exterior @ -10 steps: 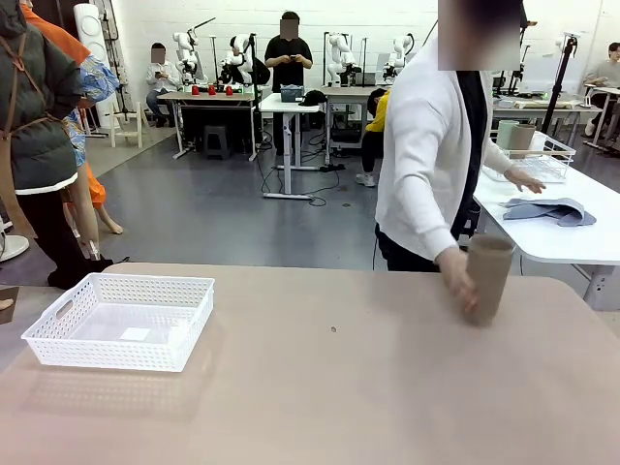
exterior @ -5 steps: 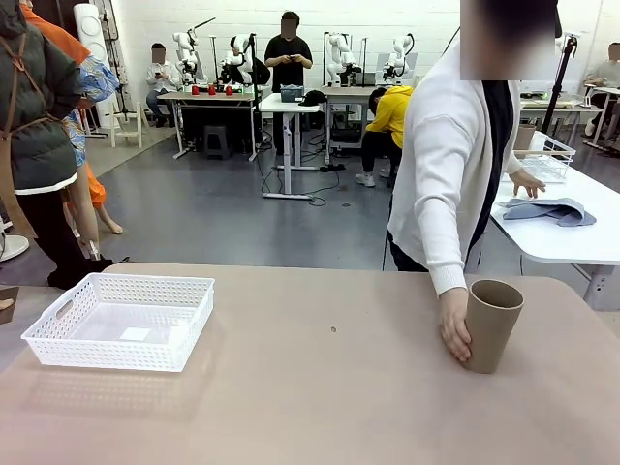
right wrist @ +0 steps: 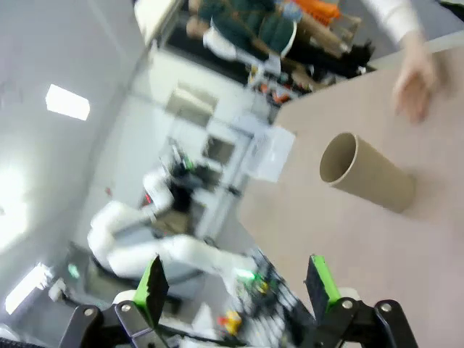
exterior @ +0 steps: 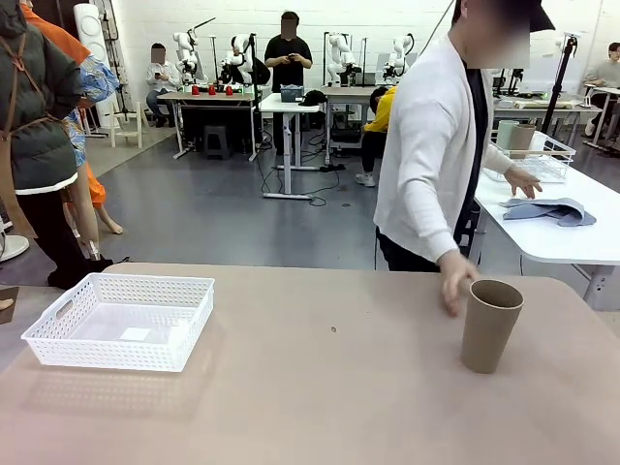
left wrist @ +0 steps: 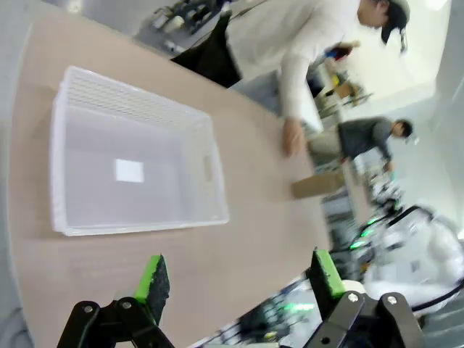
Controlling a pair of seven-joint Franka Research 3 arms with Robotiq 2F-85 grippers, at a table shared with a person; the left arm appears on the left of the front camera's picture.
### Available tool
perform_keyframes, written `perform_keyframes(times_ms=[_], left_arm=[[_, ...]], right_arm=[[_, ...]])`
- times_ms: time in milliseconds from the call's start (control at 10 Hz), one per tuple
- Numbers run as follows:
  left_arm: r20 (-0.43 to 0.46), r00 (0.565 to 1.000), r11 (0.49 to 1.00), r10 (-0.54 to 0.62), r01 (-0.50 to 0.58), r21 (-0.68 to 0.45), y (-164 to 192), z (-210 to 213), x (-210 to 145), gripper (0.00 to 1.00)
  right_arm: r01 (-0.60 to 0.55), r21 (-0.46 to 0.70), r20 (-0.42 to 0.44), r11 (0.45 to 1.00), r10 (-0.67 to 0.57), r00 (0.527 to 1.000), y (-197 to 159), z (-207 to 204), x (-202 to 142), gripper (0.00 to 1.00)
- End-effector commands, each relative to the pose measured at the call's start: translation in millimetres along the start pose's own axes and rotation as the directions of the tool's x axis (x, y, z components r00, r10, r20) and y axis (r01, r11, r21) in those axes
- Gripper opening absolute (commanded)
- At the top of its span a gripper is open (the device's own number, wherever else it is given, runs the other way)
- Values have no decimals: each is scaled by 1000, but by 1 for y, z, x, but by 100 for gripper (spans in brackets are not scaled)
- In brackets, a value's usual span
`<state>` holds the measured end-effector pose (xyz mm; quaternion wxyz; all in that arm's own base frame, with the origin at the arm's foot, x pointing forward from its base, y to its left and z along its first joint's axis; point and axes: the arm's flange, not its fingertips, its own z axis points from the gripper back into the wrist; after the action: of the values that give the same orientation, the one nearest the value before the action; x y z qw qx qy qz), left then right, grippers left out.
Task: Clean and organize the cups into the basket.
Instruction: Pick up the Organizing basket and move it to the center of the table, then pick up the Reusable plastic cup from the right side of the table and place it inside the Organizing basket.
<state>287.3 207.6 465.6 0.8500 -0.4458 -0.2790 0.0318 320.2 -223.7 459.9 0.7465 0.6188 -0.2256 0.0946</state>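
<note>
A tan-brown cup [exterior: 490,325] stands upright on the table's right side; the right wrist view shows this cup [right wrist: 366,173] lying sideways in the picture. The person's hand [exterior: 453,282] hovers just left of its rim, off it. The white basket [exterior: 122,321] sits empty at the left, apart from a small white label inside; in the left wrist view the basket [left wrist: 130,161] is below and ahead of my left gripper [left wrist: 238,277], which is open and holds nothing. My right gripper [right wrist: 235,281] is open too, well back from the cup. The cup [left wrist: 319,185] also appears past the basket.
The person in a white cardigan [exterior: 426,145] stands at the far right edge of the table [exterior: 320,387]. Behind, a white side table [exterior: 557,228] carries a wire basket [exterior: 542,155] with more cups and a grey cloth [exterior: 549,209].
The person's hand has let go of the tan cup and lifted off to its left; the cup now stands alone. The person has straightened and shifted left.
</note>
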Motion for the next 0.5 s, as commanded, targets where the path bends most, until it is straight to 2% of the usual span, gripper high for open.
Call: perform_keyframes(times_ms=[0,200,400], left_arm=[[-118,982,961,-148,171,218,-5,-7,7,100],[-198,960,878,-198,263,399,-14,-24,19,100],[-283,931,710,-230,359,606,-26,-43,25,100]], right_arm=[[-329,-4,-165,944,324,932,-17,-8,8,100],[-462,-54,-235,885,438,868,-28,-22,12,100],[-635,-101,-293,766,588,754,-34,-37,11,100]])
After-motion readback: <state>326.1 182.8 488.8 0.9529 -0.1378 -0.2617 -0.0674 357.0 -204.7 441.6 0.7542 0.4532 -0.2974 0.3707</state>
